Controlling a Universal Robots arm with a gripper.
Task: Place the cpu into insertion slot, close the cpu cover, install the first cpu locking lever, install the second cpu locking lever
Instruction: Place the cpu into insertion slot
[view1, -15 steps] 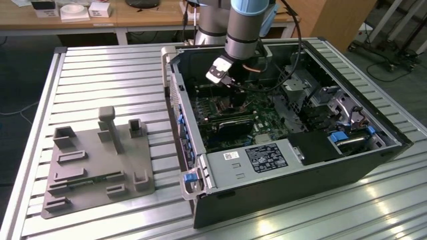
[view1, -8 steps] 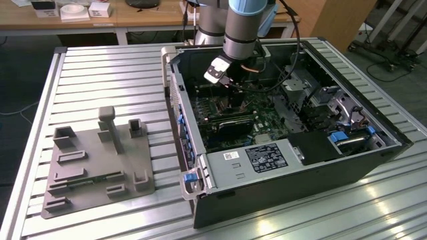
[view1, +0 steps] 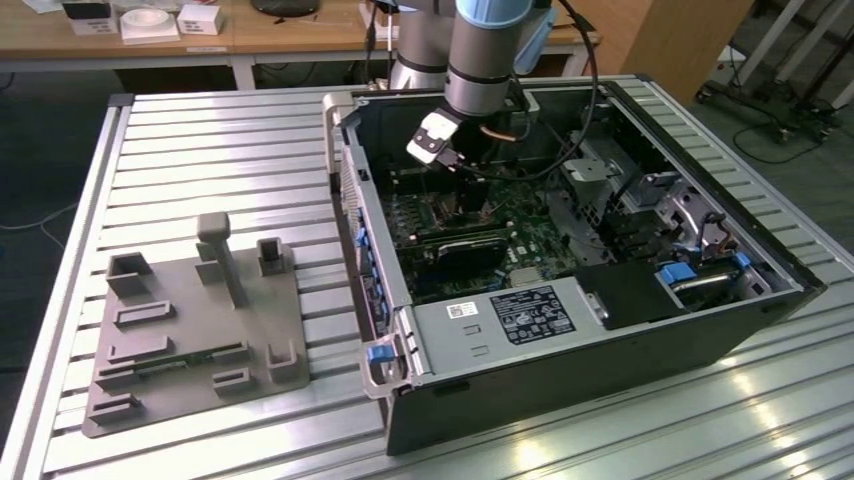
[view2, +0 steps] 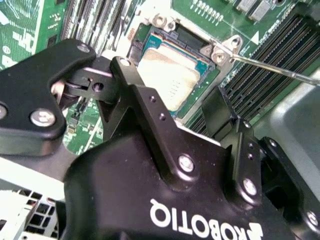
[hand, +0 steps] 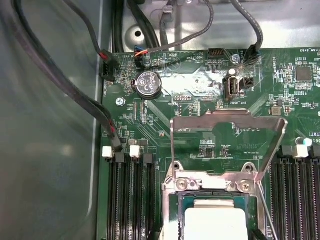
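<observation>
Chip seated in the socket, cover raised.

The black fingers of the gripper are spread and pinch nothing, straddling the small square silver-topped cpu; that chip lies flat inside the dark square insertion slot on the green circuit board, so the placing looks done; the thin silvery windowed cpu cover stands tilted up, probably to keep the socket reachable; a thin steel lever rod juts free beside the slot, unlatched.
</observation>
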